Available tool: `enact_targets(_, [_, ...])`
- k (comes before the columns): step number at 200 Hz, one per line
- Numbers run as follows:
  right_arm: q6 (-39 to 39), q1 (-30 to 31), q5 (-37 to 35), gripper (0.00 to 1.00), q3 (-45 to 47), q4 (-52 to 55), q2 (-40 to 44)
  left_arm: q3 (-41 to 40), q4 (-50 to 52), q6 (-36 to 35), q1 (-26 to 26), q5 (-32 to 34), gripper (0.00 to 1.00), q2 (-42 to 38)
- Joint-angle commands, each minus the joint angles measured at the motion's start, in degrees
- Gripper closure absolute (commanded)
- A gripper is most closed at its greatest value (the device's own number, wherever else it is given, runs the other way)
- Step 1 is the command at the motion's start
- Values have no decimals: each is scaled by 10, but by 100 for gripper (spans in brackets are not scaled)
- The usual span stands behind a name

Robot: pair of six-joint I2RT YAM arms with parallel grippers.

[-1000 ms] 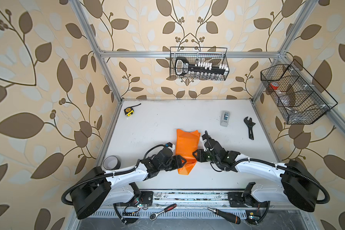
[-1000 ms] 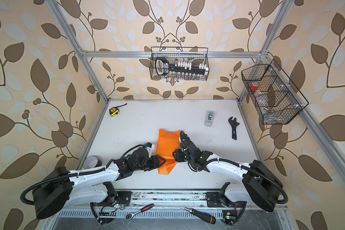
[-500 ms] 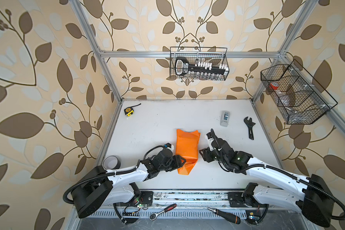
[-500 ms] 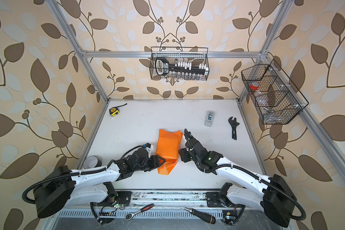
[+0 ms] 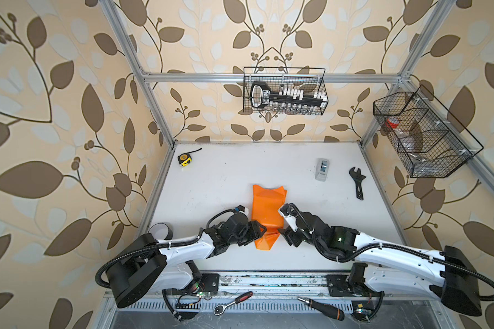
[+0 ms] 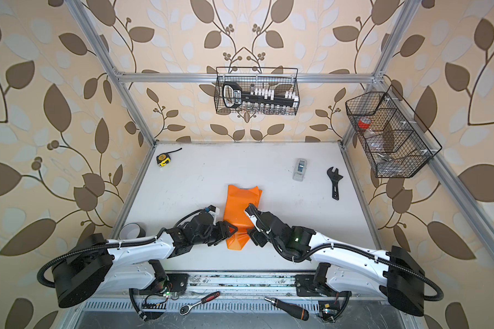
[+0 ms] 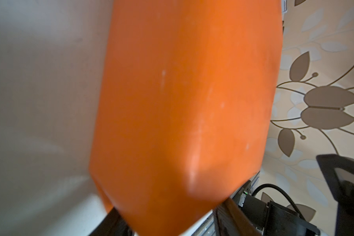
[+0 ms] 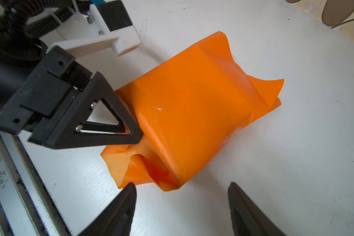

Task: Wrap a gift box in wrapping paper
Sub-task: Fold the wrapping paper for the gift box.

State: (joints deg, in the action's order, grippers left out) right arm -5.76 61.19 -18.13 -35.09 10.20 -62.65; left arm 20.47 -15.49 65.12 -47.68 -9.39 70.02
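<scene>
The wrapping paper [image 5: 267,205] [image 6: 241,202] is orange and lies folded into a long parcel on the white table, its loose ends crumpled. The gift box is hidden under it. My left gripper [image 5: 261,229] [image 6: 231,228] reaches in from the left and is part open at the parcel's near end. In the left wrist view the paper [image 7: 182,102] fills the gap between its jaws [image 7: 170,212]. The right wrist view shows its upper finger [image 8: 107,90] lying on the paper [image 8: 192,106]. My right gripper [image 5: 281,225] [image 8: 182,185] stands open just off the parcel's near right corner, holding nothing.
A grey tape dispenser [image 5: 322,169] and a black wrench [image 5: 357,182] lie at the back right, a yellow tape measure [image 5: 184,159] at the back left, a tape roll [image 5: 160,229] by the left edge. Wire baskets [image 5: 284,91] hang on the back and right walls.
My right gripper has opened wider and come off the parcel's right side, and its arm has swung outward. The left gripper and the parcel have hardly moved.
</scene>
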Motion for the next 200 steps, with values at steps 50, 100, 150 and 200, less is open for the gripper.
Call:
enact_targets(50, [139,50,-46,18,13,-117,-68,26,-52,24,-4,12,41,22])
enact_targets(100, [165,49,-56,14,46,-172,-83,12,-71,40,-4,22,41,20])
enact_targets(150, [149,47,-97,18,50,-156,-70,15,-54,34,-4,40,40,-9])
enact_targets(200, [-116,61,-103,47,42,-35,80,14,-84,35,-4,27,40,37])
